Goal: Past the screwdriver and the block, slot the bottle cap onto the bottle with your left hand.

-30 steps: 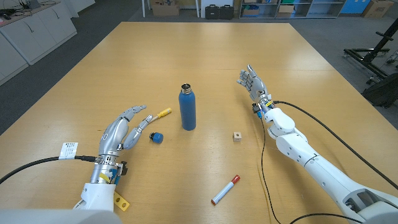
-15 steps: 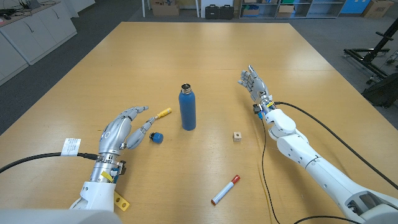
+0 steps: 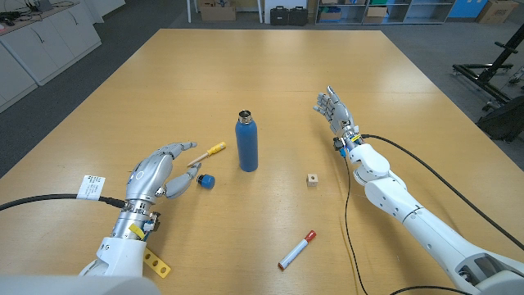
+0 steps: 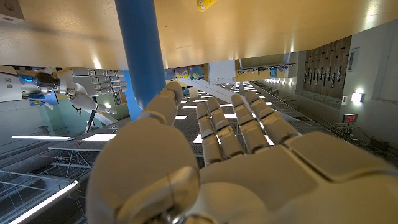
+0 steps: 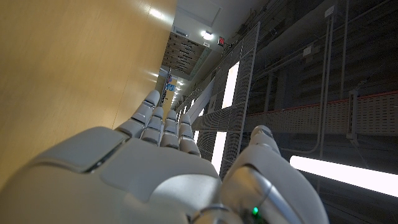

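Since a second ago the left hand (image 3: 155,174) has drifted a little toward the table's left side, its wrist swinging outward, while the bottle, the cap and the right hand have stayed where they were. The left hand holds nothing: its fingers (image 3: 182,151) are spread and gently curved, reaching toward the middle of the table, with the thumb pointing at the bottle cap (image 3: 206,180). That small blue cap lies on the wooden table (image 3: 270,74) just beside the thumb tip; whether the two touch cannot be told. The screwdriver (image 3: 212,151), with its yellow handle, lies just past the fingertips, between the hand and the bottle. The blue bottle (image 3: 247,142) stands upright near the table's centre, its mouth open and uncapped; nothing can be made out inside it. In the left wrist view the bottle (image 4: 140,53) rises beyond the spread fingers, and the yellow handle (image 4: 207,4) shows at the picture's edge. The small block (image 3: 312,179) sits to the bottle's right, well apart from the cap. A red-and-white marker (image 3: 296,250) lies nearer the robot. The right hand (image 3: 332,109) is well to the right of the bottle, fingers apart and holding nothing.
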